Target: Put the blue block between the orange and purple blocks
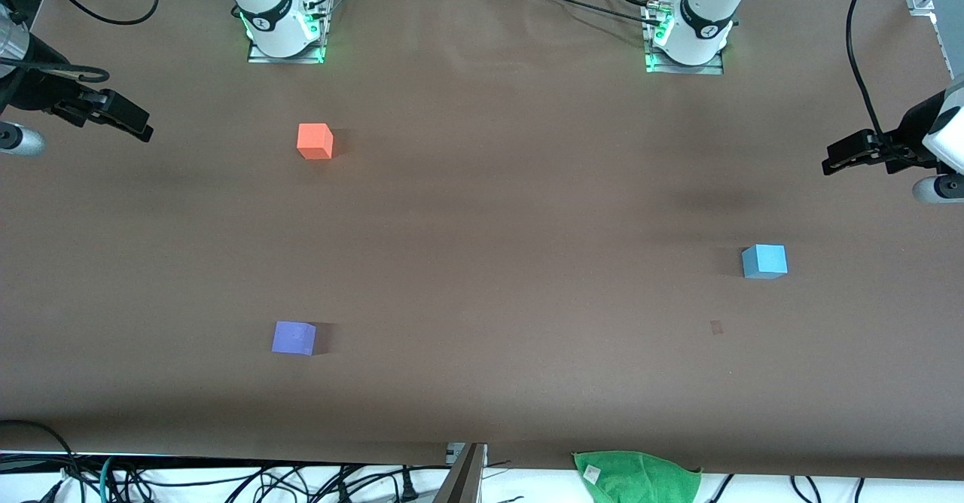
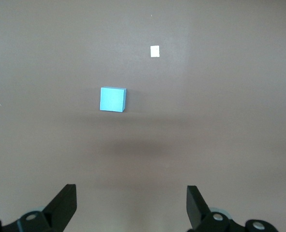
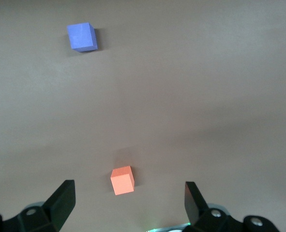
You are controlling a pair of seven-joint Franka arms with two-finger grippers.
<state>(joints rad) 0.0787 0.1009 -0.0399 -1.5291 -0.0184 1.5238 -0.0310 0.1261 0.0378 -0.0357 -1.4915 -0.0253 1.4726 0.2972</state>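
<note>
Front view: three cubes are counted on the brown surface (image 1: 482, 209), one of each colour. The blue block (image 1: 764, 261) is seen resting flat toward the left arm's end of the surface; being a cube, no long axis can be given, and its faces are turned slightly askew to the surface's edges. The orange block (image 1: 315, 141) is placed toward the right arm's end, nearer the robot bases, and the purple block (image 1: 294, 337) is set at that same end, nearer to the front camera than the orange one. All three are kept well apart, none touching another.

The left gripper (image 1: 834, 158) is held in the air over the left arm's end of the surface, its fingers spread wide and nothing gripped. The right gripper (image 1: 135, 123) is held over the right arm's end, likewise open and empty. Both arms are cut off by the edges of the front view, so only parts of them can be made out.

One small pale mark (image 2: 155, 50) is seen on the surface near the blue block; what it is cannot be told. One green cloth (image 1: 639, 477) is partly cut off at the edge nearest the front camera.
</note>
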